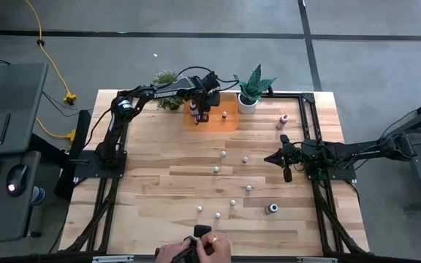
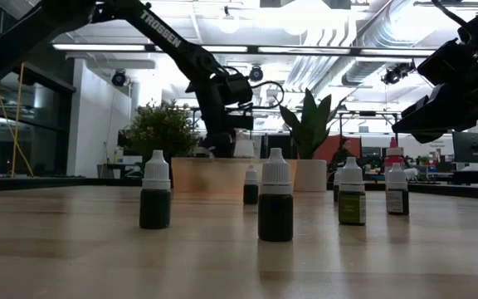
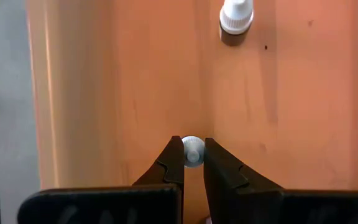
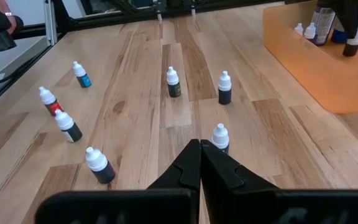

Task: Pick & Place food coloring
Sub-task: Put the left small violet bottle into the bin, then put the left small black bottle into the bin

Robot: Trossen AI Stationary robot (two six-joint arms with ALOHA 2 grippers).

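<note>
Left end effector [image 3: 192,163] clamped on food coloring bottle [image 3: 192,151] cap over orange tray [image 1: 229,121], upper centre; thin pinch could slip, bottle topples. Right end effector [image 4: 200,163] together, idle.

Two potted plants [image 1: 169,79] [image 1: 253,89] flank an orange tray [image 1: 229,121] at the wooden table's [image 1: 152,175] far edge.
</note>
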